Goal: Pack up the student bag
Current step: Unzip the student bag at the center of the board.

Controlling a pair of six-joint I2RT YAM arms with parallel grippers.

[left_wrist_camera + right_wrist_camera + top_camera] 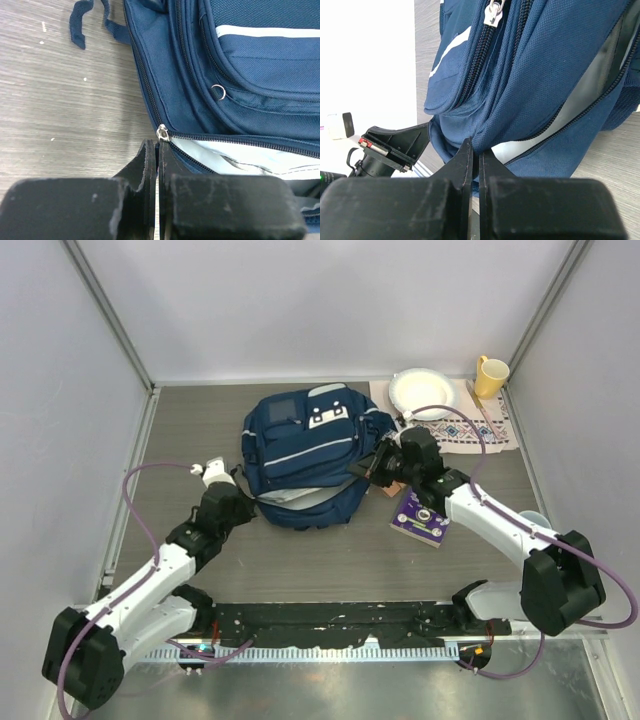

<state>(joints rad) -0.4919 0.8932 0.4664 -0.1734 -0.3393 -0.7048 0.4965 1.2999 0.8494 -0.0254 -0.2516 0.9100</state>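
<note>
- The student bag (300, 445) lies flat at the middle of the tabletop (330, 555), front pockets up. Its white patch points to 12 o'clock in the top view.
- My left end effector (158, 146) is closed, fingers pressed flat together, at the bag's 7 o'clock corner.
- A silver zipper slider (162, 133) sits right against those fingertips. I cannot tell whether its pull tab is pinched between them.
- From that slider the main zip runs open toward 3 o'clock in the left wrist view, showing pale grey lining (240, 156).
- Higher up in that view are a small metal ring (218, 92) on a pocket seam and a pale stripe (270, 31) across the pocket.
- A loose navy strap (80, 22) curls on the wood at 11 o'clock.
- My right end effector (475, 146) is closed on a fold of the bag's navy fabric at its 3 o'clock edge, beside the open zip.
- A second slider (493, 11) shows at 12 o'clock in the right wrist view.
- A purple book (420, 517) lies at 4 o'clock from the bag, its white cover marks too small to read.
- The dark marks on the bag's white patch are too small to read as well.
- At 1 o'clock a white plate (421, 393) rests on a patterned cloth (485, 432), with a yellow mug (490, 376) just beyond at 2 o'clock.
</note>
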